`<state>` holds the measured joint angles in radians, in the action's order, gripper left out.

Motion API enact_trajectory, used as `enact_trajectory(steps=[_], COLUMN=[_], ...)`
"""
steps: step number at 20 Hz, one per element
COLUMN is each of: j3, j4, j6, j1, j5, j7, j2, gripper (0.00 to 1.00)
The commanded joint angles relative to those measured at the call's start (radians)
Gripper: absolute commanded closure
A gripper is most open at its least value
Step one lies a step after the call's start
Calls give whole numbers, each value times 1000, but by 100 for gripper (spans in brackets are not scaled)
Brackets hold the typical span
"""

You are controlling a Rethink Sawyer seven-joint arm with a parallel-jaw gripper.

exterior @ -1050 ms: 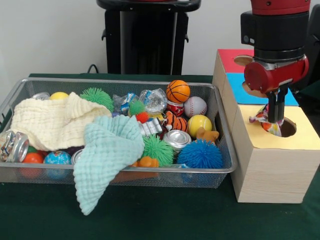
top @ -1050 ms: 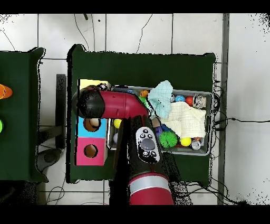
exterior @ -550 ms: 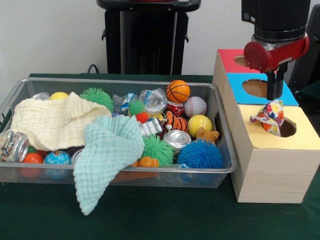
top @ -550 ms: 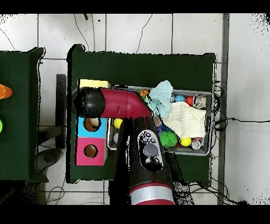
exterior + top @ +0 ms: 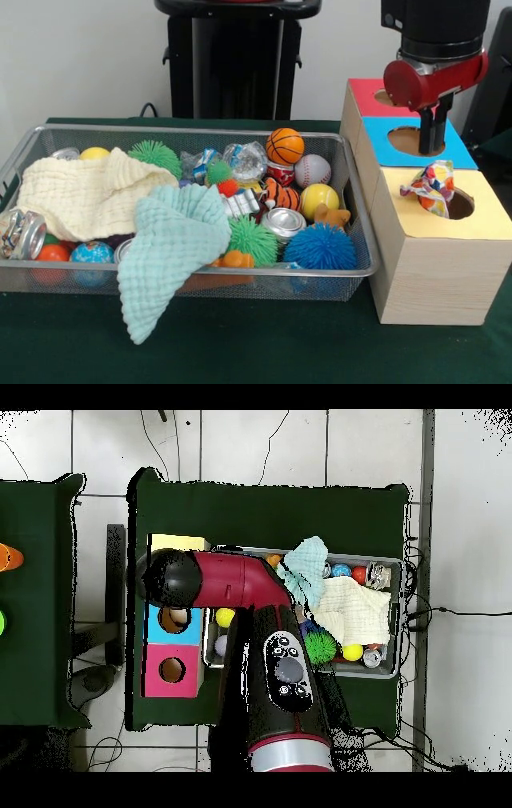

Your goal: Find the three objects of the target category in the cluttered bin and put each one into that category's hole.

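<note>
A crumpled, colourful wrapper [image 5: 432, 186] lies on the rim of the round hole [image 5: 462, 205] in the yellow-topped wooden box [image 5: 490, 222], partly hanging in and touching nothing else. My gripper [image 5: 433, 149] hangs clear above it, over the near edge of the blue hole [image 5: 406, 141], closed and empty. The wire bin [image 5: 200, 129] to the left holds more crinkly wrappers [image 5: 246, 160], cans [image 5: 284, 222], balls and spiky toys. In the overhead view the arm's head [image 5: 172, 579] hides the gripper and most of the yellow box [image 5: 178, 542].
A cream cloth [image 5: 84, 196] and a mint cloth [image 5: 172, 240] cover the bin's left half; the mint one hangs over the front rim. Blue [image 5: 175, 620] and red [image 5: 172, 670] boxes stand behind the yellow one. A black stand [image 5: 232, 64] rises behind the bin.
The gripper rose a little from the wrapper at the yellow hole, then drifted slightly back. The wrapper stayed on the hole's rim.
</note>
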<state>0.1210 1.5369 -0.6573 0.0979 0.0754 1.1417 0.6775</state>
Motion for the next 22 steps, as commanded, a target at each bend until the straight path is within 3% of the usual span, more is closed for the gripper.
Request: enact_trajectory(steps=[1, 12, 22], j3=[-7, -14, 62], j4=[66, 32, 54], j6=[-51, -5, 122], j1=[11, -2, 28], j5=[-54, -72, -51], j7=[136, 152, 120], j2=[-55, -109, -126], gripper=[100, 100, 100])
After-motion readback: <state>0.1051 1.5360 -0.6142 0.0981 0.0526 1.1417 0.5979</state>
